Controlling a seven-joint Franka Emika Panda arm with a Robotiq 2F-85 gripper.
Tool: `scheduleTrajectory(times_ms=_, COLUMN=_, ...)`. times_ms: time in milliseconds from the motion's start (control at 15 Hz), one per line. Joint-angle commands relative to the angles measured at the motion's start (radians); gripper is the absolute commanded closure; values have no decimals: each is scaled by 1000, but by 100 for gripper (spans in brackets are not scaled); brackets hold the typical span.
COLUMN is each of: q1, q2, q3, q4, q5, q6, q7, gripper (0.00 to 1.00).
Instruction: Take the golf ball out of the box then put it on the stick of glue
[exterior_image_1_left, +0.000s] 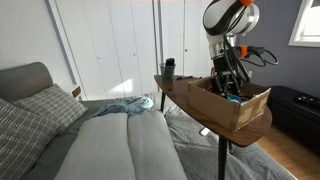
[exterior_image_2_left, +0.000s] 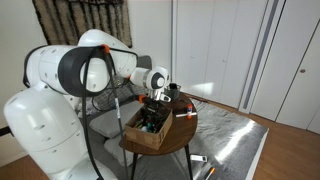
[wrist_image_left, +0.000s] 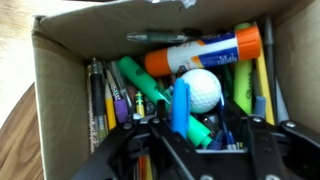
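Golf ball (wrist_image_left: 201, 88) lies inside the cardboard box (wrist_image_left: 60, 95), resting on a loose heap of pens and markers, touching or just beside the glue stick (wrist_image_left: 205, 50), which lies flat across the heap above it in the wrist view. A blue marker (wrist_image_left: 180, 106) leans against the ball's side, with a green highlighter (wrist_image_left: 140, 82) close by. The gripper (wrist_image_left: 195, 148) hangs over the heap with its jaws spread apart and nothing between them; in an exterior view it (exterior_image_1_left: 228, 84) is lowered into the box mouth, and the box stands on the round wooden table (exterior_image_1_left: 180, 93)

The grasp looks risky. The ball is smooth and round on an unsteady bed, so a finger landing off-centre would likely push it down among the pens or roll it aside. The blue marker could be pinched along with it and lever it loose. The glue stick is a lying cylinder, so a ball set on it would probably roll off unless released very gently and dead centre
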Motion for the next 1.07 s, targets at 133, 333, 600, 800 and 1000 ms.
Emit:
scheduleTrajectory(times_ms=133, q1=2, q2=32, q3=14, q4=22, q5=8, q6=-48, q7=9, gripper=37)
scheduleTrajectory(times_ms=333, q1=0, q2=26, q3=11, q4=17, q5=12, q6=-54, q7=-7, gripper=27)
scheduleTrajectory(times_ms=600, q1=0, q2=16, q3=9, q4=6, q5=22, q6=-55, q7=-48, gripper=7)
scheduleTrajectory(times_ms=800, q1=2, q2=20, q3=12, q4=7, q5=22, q6=-58, q7=-66, gripper=36)
scheduleTrajectory(times_ms=1000, q1=7, q2=21, q3=16, q4=7, q5=19, q6=-63, q7=-81, gripper=58)
